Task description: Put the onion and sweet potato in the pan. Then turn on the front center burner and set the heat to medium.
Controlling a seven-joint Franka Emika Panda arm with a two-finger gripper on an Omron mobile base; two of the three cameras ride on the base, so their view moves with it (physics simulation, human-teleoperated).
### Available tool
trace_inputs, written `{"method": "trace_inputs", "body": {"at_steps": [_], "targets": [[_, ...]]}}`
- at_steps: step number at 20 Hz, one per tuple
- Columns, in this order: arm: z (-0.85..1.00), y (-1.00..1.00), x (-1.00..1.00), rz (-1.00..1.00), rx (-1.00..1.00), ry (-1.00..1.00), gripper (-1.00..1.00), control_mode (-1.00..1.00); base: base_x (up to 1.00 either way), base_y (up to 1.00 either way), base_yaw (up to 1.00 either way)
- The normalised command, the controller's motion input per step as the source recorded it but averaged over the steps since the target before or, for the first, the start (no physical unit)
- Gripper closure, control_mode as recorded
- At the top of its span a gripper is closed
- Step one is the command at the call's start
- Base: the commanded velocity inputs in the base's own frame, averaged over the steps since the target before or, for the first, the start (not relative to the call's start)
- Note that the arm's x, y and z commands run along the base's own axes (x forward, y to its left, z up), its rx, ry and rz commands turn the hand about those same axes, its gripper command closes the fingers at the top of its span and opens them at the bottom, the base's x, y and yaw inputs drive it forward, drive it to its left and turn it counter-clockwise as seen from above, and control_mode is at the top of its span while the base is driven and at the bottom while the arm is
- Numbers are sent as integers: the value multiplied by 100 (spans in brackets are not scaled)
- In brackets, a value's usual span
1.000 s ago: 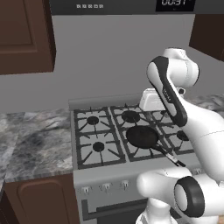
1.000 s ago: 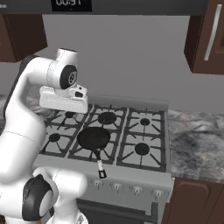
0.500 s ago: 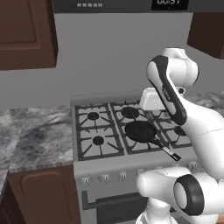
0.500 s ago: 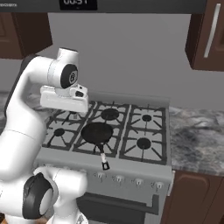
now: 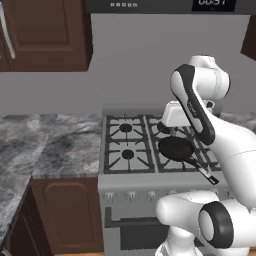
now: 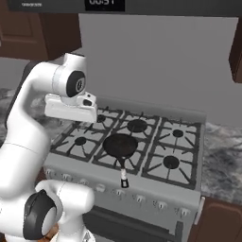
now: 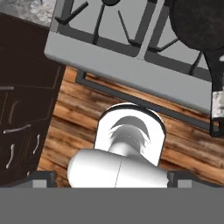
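The black pan [image 5: 175, 147] [image 6: 120, 144] sits on the range's middle column, front row, and covers the front center burner. Its long handle [image 6: 123, 175] points toward the range's front edge. In the hand view the pan [image 7: 197, 22] fills the top right corner. My gripper [image 7: 113, 178] is open and empty, its dark tips far apart at the bottom of the hand view. It looks down past the range's front edge at the floor. Its white hand [image 6: 71, 111] hangs above the floor in front of the range. The onion and the sweet potato are out of view.
A row of knobs [image 6: 139, 198] runs along the steel range front. Marble counter lies left [image 5: 50, 145] and right [image 6: 222, 151] of the range. Dark cabinets [image 5: 50, 30] hang above, and a microwave [image 6: 104, 4] sits over the range. Below is wooden floor [image 7: 83, 118].
The whole scene has slid right in both base views, so the base has turned left. The arm's pose on the base is the same, and the gripper stays open.
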Motion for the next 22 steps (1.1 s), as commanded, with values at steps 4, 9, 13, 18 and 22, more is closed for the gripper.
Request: {"method": "trace_inputs", "body": {"at_steps": [4,9,13,18,22], "targets": [[0,0,0,0,0,0,-100,100,3,1,43],[0,0,0,0,0,0,-100,100,13,15,33],[0,0,0,0,0,0,-100,100,8,20,26],[0,0,0,0,0,0,-100,100,0,30,22],[0,0,0,0,0,0,-100,100,0,70,8]]}}
